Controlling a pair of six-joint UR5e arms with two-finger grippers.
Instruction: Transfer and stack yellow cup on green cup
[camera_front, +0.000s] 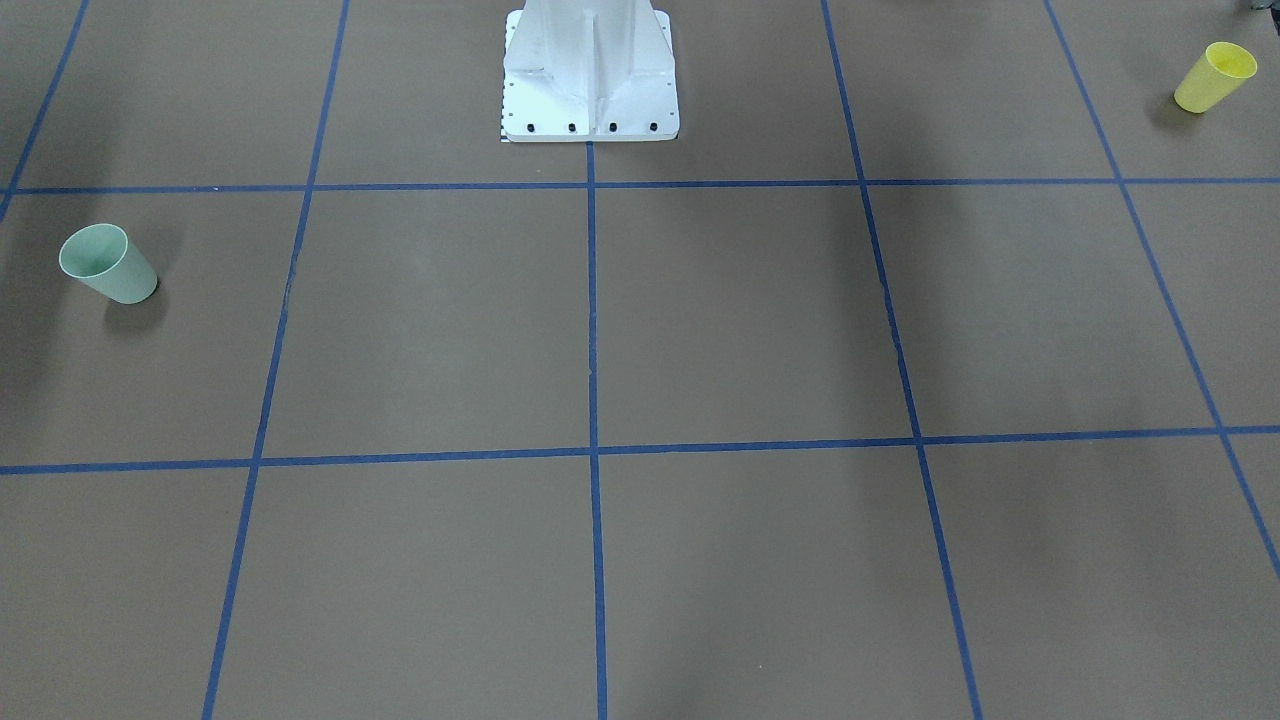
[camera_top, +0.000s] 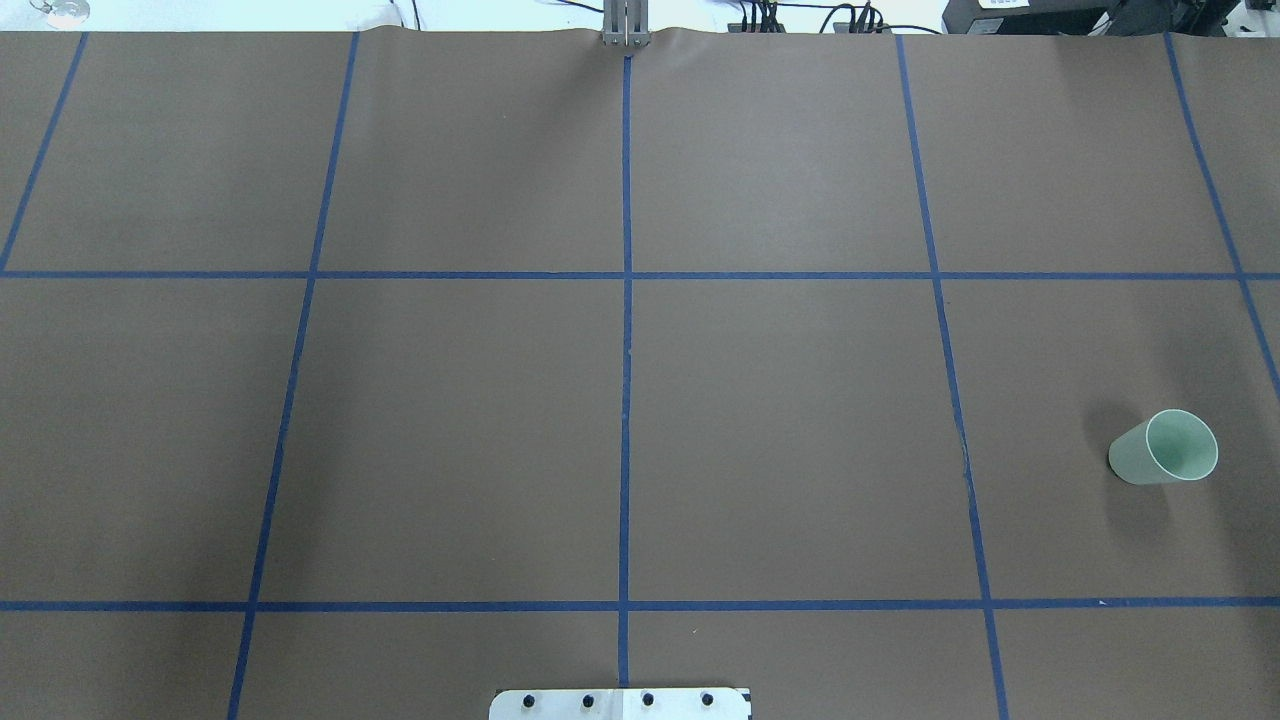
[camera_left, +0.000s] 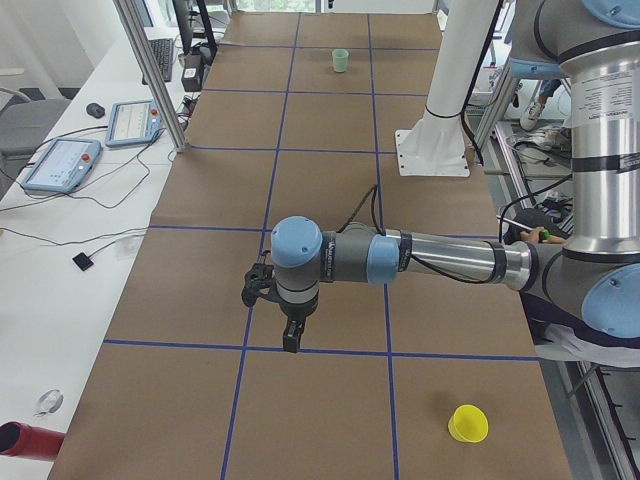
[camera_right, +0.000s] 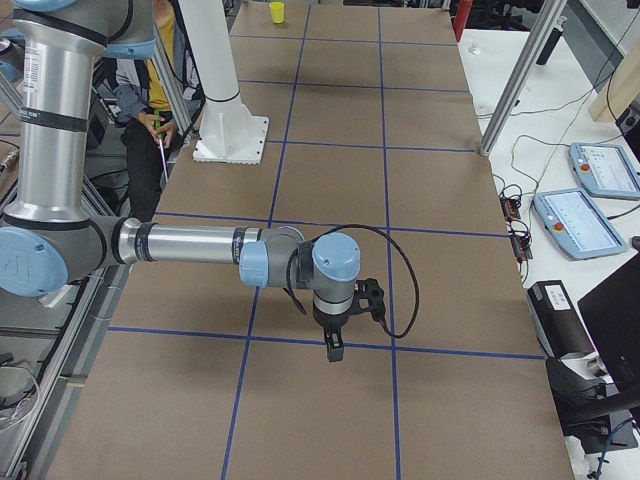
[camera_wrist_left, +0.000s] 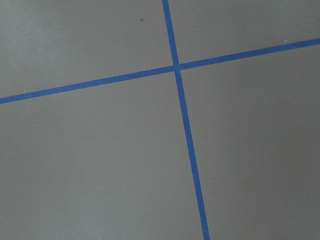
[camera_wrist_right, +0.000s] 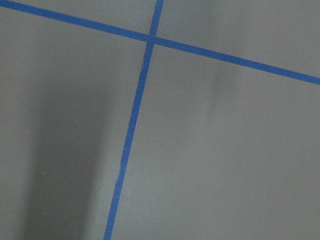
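The yellow cup stands upright near the table's corner on my left side; it also shows in the exterior left view and far off in the exterior right view. The green cup stands upright near the table's end on my right side. My left gripper hangs above the table, well away from the yellow cup, and holds nothing. My right gripper hangs above the table too, empty. Both show only in the side views, so I cannot tell whether they are open or shut.
The white robot pedestal stands at the table's robot-side middle. Blue tape lines grid the brown table. Aluminium posts and tablets stand along the far side. A person sits behind the robot.
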